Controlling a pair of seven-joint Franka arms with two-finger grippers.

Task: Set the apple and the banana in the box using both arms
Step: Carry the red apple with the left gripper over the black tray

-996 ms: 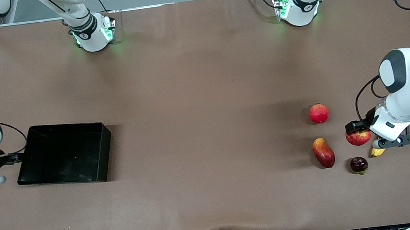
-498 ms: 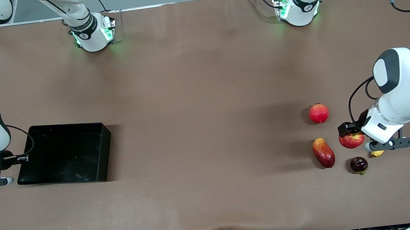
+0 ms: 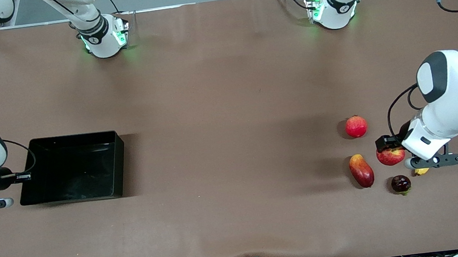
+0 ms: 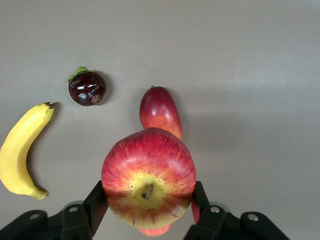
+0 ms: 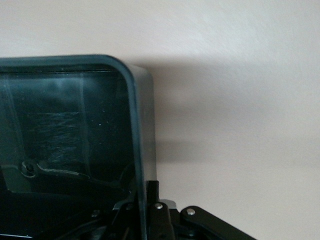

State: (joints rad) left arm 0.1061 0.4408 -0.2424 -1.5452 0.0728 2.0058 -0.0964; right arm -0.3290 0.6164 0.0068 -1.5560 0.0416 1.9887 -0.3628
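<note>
Front view: my left gripper (image 3: 391, 149) is at the left arm's end of the table, pinching the apple (image 3: 391, 156). The apple is clear of the table (image 3: 227, 115). Under the wrist only the tip of the banana (image 3: 422, 171) shows. Just beside the held apple lie the mango (image 3: 361, 170), the dark fruit (image 3: 401, 183) and the round red fruit (image 3: 356, 126). My right gripper (image 3: 19, 177) is at the right arm's end, at the short wall of the box (image 3: 70, 169), which looks empty and is well apart from all the fruit.

Left wrist view: fingers (image 4: 96, 202) pressed on either side of the apple (image 4: 148, 177), stem dimple facing the camera. The mango (image 4: 160, 111) shows just past the apple, with the banana (image 4: 20, 150) and the dark fruit (image 4: 87, 87) off to one side on the table.

Right wrist view: the box (image 5: 75, 140) wall runs straight down between the fingers of the right gripper (image 5: 145, 205), which appears clamped on the rim.

Risks, my judgement: the grip sits low on a round, smooth apple, so a fast carry could roll it out. A low transit could clip the mango. If the right gripper tugs the box, the thin-wall pinch may slip or tilt it.
</note>
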